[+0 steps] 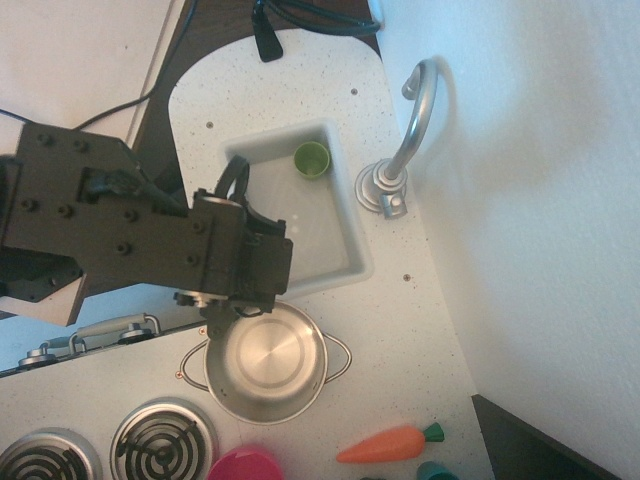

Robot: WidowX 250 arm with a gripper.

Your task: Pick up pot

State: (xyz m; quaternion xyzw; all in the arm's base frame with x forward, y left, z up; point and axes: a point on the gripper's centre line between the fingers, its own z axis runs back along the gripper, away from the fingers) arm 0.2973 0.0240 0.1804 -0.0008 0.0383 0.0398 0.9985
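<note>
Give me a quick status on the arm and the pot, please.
Gripper low at the pot's left rim; jaws' state unclear from above. Pot upright on counter, not lifted. Green cup in sink, carrot nearby, neither obstructing.

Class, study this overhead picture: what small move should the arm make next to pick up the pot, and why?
Probably lower a little and close on the rim. The gripper sits at the upper-left rim of the pot, which stands on the counter below the sink. Whether the fingers already pinch the rim cannot be told.
</note>
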